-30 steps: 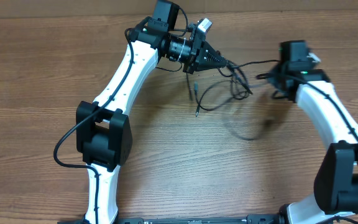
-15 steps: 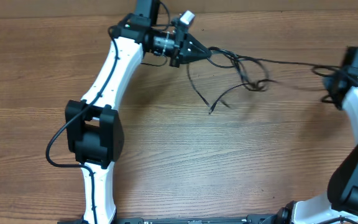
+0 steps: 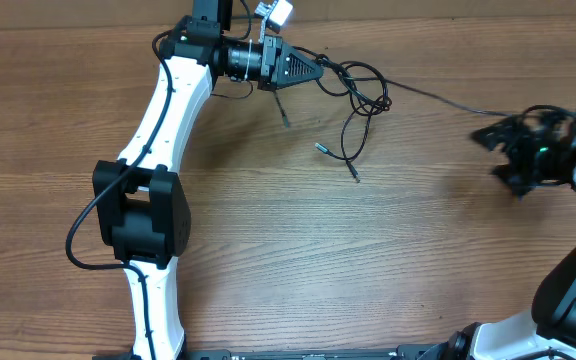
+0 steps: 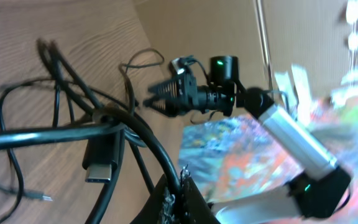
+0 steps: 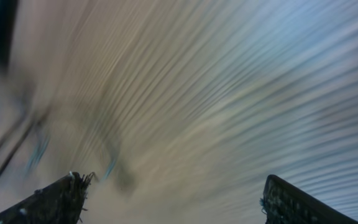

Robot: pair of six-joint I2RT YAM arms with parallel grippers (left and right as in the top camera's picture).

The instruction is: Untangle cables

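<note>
left gripper (image 3: 318,72) at upper middle of the overhead view, pointing toward frame right, jaws together and clamped on the cables (image 3: 358,85). left arm (image 3: 163,110) runs from the bottom edge up the left side to it. in the left wrist view the finger tips (image 4: 178,194) show at the bottom edge, with thick black strands (image 4: 114,124) running into them from frame left and a flat plug (image 4: 98,165) hanging just under the bundle.

cables hang as a loose tangle of loops just right of the left gripper, upper centre of the overhead view, above the wooden table (image 3: 268,230). three loose ends trail down from the knot: one short end (image 3: 285,122) below the gripper, one small plug (image 3: 320,147) at centre, and one (image 3: 355,178) a bit lower and to the right. one thin strand (image 3: 438,97) leaves the tangle and runs toward the right edge of the frame; cannot tell where it ends.

right gripper (image 3: 490,158) at the right edge of the overhead view, pointing toward frame left, well apart from the tangle, jaws spread wide with nothing between them. right wrist view is heavily motion blurred; only the two finger tips (image 5: 61,199) show at the bottom corners, far apart, with a bare gap (image 5: 173,183) between. left wrist view also shows it (image 4: 156,99) at centre, jaws apart, near a cable loop.
</note>
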